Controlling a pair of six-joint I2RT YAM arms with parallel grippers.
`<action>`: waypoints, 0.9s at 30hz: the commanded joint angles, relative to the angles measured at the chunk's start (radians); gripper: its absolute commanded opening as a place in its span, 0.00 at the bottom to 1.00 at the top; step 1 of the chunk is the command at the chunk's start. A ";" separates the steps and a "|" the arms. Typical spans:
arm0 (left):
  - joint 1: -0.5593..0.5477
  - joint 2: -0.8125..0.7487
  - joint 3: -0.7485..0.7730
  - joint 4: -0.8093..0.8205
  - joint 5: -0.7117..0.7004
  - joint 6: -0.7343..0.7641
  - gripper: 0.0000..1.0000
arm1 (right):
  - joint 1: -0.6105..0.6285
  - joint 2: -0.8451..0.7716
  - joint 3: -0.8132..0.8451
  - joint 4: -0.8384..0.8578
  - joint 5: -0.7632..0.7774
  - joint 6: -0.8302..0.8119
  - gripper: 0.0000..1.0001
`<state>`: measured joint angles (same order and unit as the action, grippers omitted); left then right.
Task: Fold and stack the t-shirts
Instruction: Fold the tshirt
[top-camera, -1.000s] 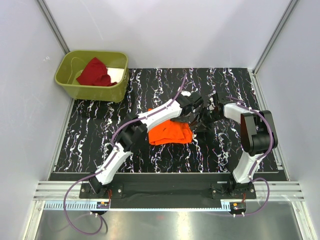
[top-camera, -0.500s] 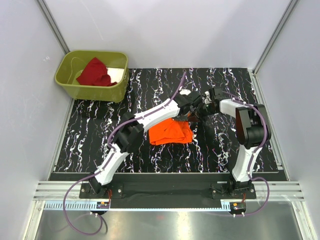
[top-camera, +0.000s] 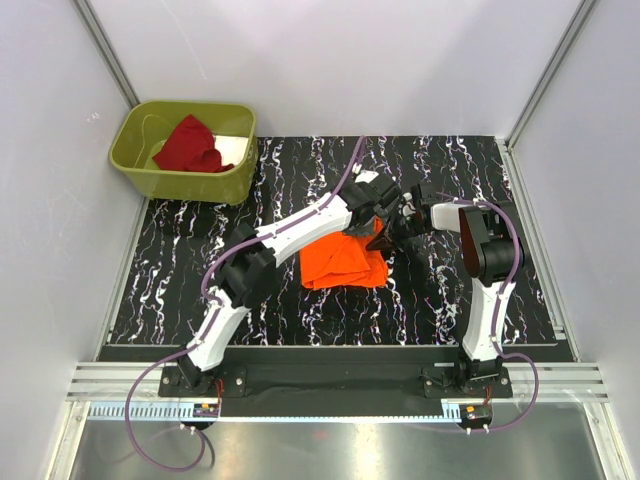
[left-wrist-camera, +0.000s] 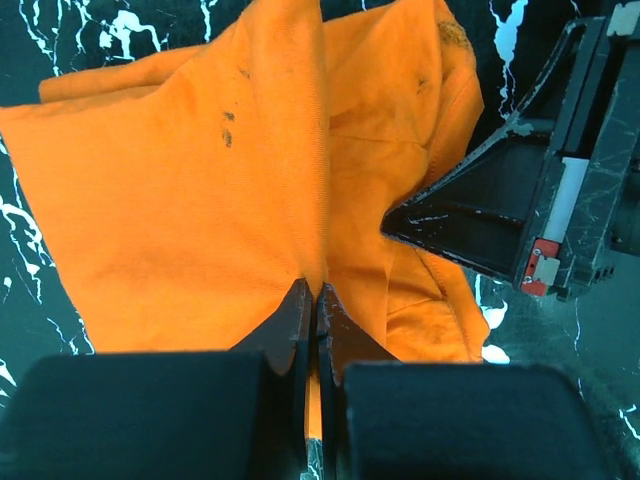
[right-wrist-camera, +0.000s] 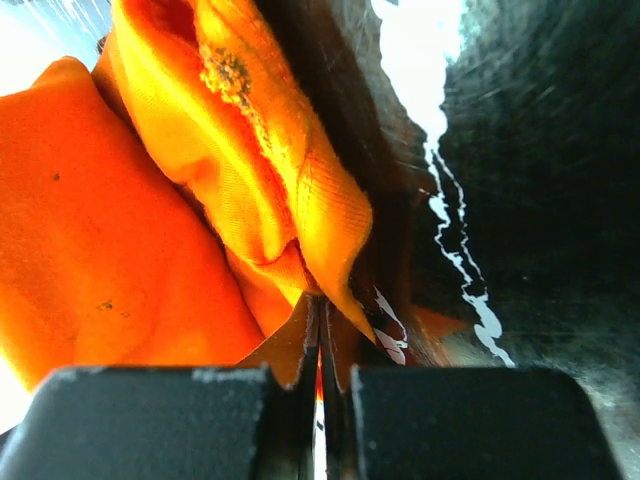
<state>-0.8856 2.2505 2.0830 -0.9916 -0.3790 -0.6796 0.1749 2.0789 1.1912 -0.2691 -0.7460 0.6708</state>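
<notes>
If I pull unevenly, the orange shirt (top-camera: 340, 262), lying at the middle of the mat (top-camera: 190, 270), could slip free or bunch its fold. My left pincer (left-wrist-camera: 315, 300) is clamped fully closed on a pleat at the shirt's two o'clock corner, and my right pincer (right-wrist-camera: 318, 310) is clamped likewise on the hem beside it. The dark red shirt (top-camera: 190, 145) lies in the bin (top-camera: 180, 183) at ten o'clock.

an olive-green plastic bin (top-camera: 190, 184) sits over the far left corner of a black mat veined with white (top-camera: 200, 260). plain white walls (top-camera: 350, 60) close the far side and both flanks, with slanted aluminium posts (top-camera: 105, 45) at the corners. a slotted aluminium rail (top-camera: 95, 381) and a brushed metal sheet (top-camera: 330, 450) run along the near edge.
</notes>
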 joint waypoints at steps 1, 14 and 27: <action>0.002 -0.086 -0.001 0.031 0.032 0.017 0.00 | 0.009 0.035 0.002 -0.005 0.056 -0.016 0.00; -0.001 -0.078 0.058 0.021 0.109 -0.008 0.00 | 0.009 0.047 0.019 -0.016 0.051 -0.004 0.00; -0.015 0.004 0.111 0.028 0.146 0.000 0.00 | 0.008 0.047 0.010 -0.005 0.039 0.013 0.00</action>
<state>-0.8955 2.2280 2.1479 -0.9974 -0.2562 -0.6842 0.1749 2.0956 1.2045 -0.2733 -0.7616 0.6907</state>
